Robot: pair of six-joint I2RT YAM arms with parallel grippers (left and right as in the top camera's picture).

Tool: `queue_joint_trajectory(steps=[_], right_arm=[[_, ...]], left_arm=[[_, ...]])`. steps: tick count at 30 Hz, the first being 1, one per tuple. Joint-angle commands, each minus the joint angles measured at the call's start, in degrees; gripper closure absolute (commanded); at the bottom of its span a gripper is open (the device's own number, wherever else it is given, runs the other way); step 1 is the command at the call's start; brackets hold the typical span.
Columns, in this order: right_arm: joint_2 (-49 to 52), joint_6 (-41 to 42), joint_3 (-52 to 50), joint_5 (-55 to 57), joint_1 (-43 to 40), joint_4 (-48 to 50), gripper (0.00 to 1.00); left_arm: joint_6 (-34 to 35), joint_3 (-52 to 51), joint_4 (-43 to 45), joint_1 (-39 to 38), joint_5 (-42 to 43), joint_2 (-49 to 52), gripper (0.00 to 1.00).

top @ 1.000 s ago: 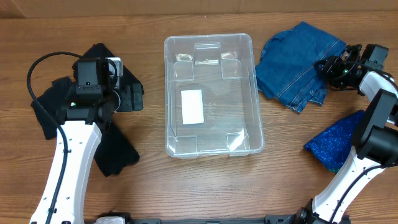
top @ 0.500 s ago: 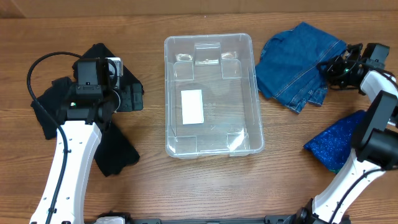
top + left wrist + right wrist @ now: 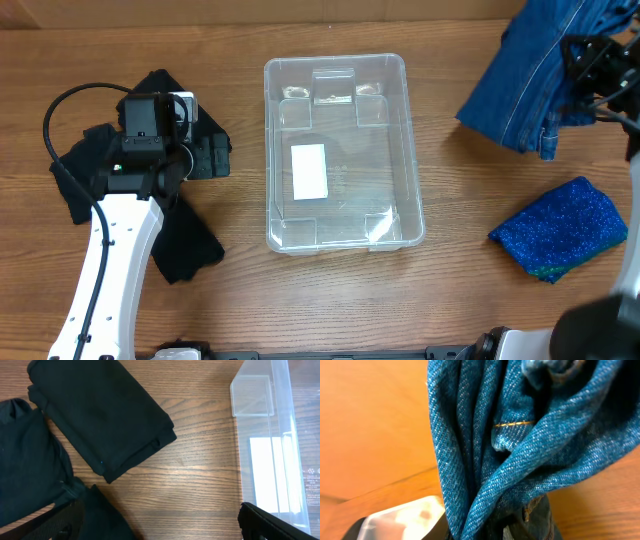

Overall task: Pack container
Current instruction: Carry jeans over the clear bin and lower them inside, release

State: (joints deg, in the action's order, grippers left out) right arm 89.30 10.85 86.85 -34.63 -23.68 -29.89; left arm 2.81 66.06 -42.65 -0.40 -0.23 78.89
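In the middle of the surface, the container [image 3: 345, 205] sits empty. You can see straight through it to the white label [image 3: 308, 170] on its bottom, and nothing else is inside. By my reading the packing is at its very first item, with nothing stowed yet.

Up at the far right corner, your right end effector [image 3: 585, 75] is grasping the denim garment [image 3: 520, 80], which hangs bunched from it and seems to be off the wood. The right wrist view is filled with denim folds and the fingers are hidden, so I judge that grasp from how the cloth hangs. The container lies well apart from this end effector, toward the centre, with bare wood between its right wall and the hanging denim.

Near the left edge, your left end effector [image 3: 157, 529] is released, its fingers spread wide over the black clothes [image 3: 185, 245]. A folded black piece [image 3: 105, 415] lies just ahead of it. The container's left wall [image 3: 280, 435] is near, but nothing there touches it.

Left to do, as I judge it: the denim has to go in. The blue sparkly cloth [image 3: 560, 225] by the right edge and the black clothes probably follow, if all are meant for the bin.
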Motion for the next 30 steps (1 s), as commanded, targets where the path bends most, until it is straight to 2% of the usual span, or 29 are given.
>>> queue_joint_trajectory(steps=[1, 7, 13, 15, 19, 30], right_arm=[[-7.63, -0.61, 1.44, -12.98, 4.31, -0.28, 0.91], [-13.70, -4.57, 1.42, -15.06, 15.13, -3.41, 0.91], [-13.70, -4.66, 1.36, -16.46, 26.18, -5.35, 0.91], [-11.76, -0.44, 1.27, -14.38, 30.05, -5.35, 0.91], [-6.99, 6.91, 1.16, -8.57, 32.79, -5.31, 0.93], [9.70, 9.16, 0.59, -14.36, 38.93, 2.08, 0.93]], left_arm=[[-0.09, 1.60, 0.79, -0.33, -0.42, 0.17, 0.00], [-0.09, 1.60, 1.14, -0.33, -0.42, 0.17, 0.00], [-0.07, 1.60, 1.14, -0.33, -0.39, 0.17, 0.00], [-0.07, 1.60, 1.14, -0.33, -0.39, 0.17, 0.00], [-0.07, 1.60, 1.25, -0.33, -0.39, 0.17, 0.00], [-0.09, 1.60, 1.36, -0.33, -0.39, 0.17, 0.00]])
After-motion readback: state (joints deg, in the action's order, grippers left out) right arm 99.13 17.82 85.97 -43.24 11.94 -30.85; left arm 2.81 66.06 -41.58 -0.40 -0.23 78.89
